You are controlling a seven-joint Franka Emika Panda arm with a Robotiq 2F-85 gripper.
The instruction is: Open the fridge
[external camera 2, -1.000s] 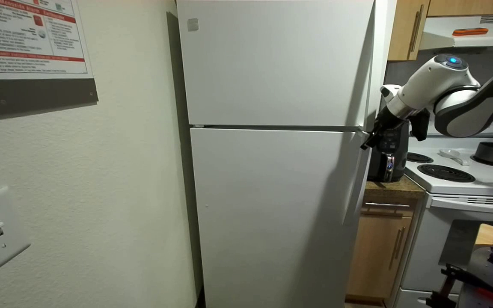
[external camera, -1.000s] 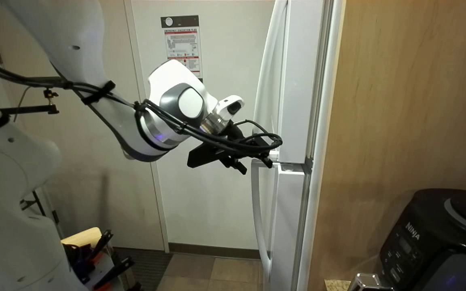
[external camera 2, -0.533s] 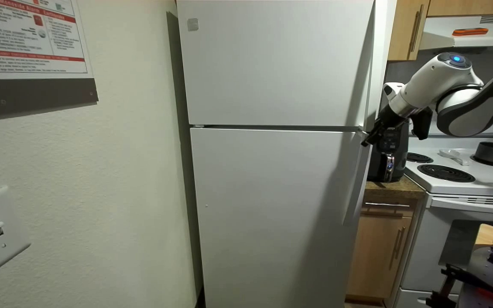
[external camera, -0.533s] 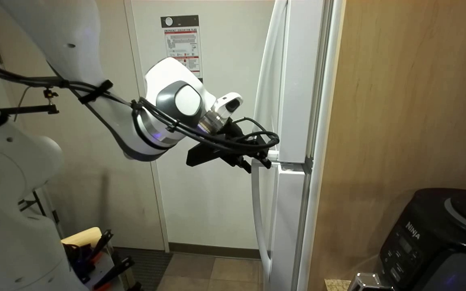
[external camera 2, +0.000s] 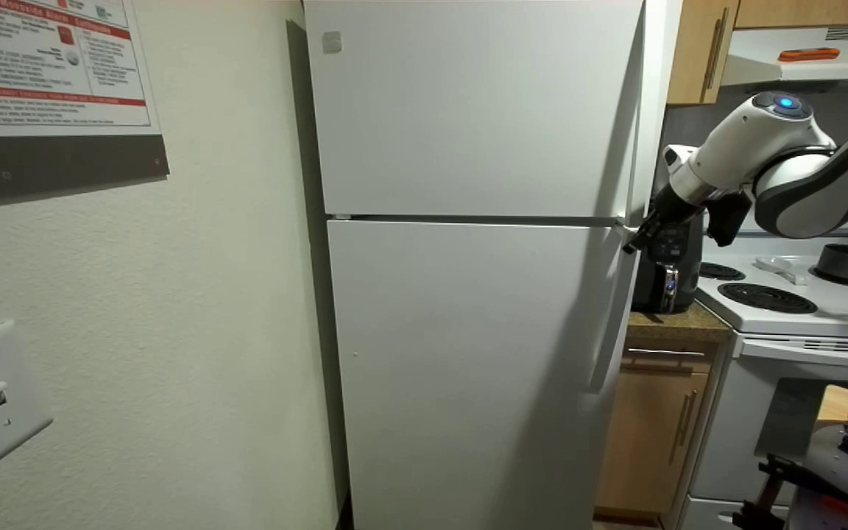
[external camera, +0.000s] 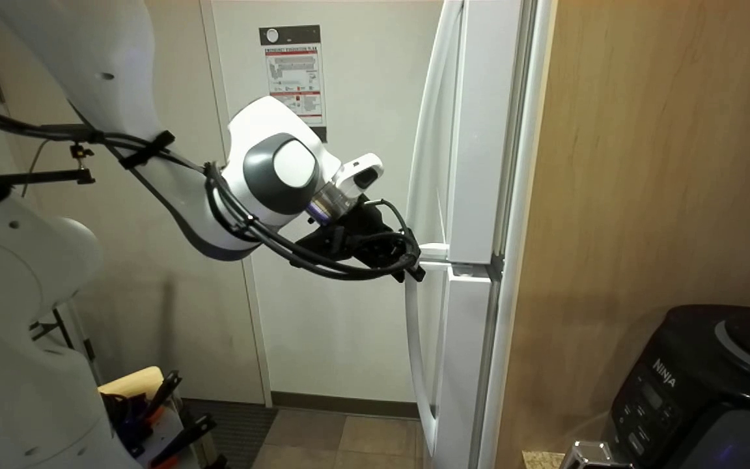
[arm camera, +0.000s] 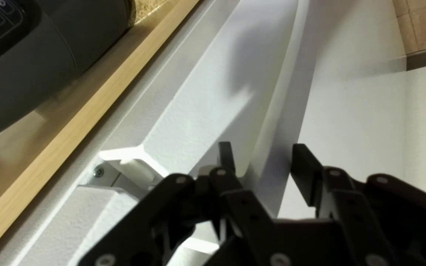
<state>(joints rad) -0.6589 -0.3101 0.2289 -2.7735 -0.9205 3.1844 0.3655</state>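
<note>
The white fridge (external camera 2: 461, 353) stands with its short upper door (external camera 2: 468, 110) and longer lower door both closed against the body. Down the lower door's edge runs a bowed white handle (external camera: 414, 345). My gripper (external camera: 409, 275) is at the handle's top end, just below the seam between the doors. In the wrist view, the handle (arm camera: 287, 122) passes between the two fingers. The right finger (arm camera: 303, 173) looks close to the handle or against it, while a gap shows beside the left finger (arm camera: 226, 155). The jaws stand partly apart, not clamped.
A wooden panel (external camera: 642, 163) borders the fridge, with a black Ninja appliance (external camera: 681, 384) beyond it. The stove (external camera 2: 836, 294) stands farther along. A wall (external camera 2: 232, 294) flanks the fridge's hinge side. Clamps and a wooden board (external camera: 134, 381) lie near the arm's base.
The fingers have drawn nearer to each other around the handle. The hand has tilted and shifted slightly away from the fridge and down. Neither fridge door has moved.
</note>
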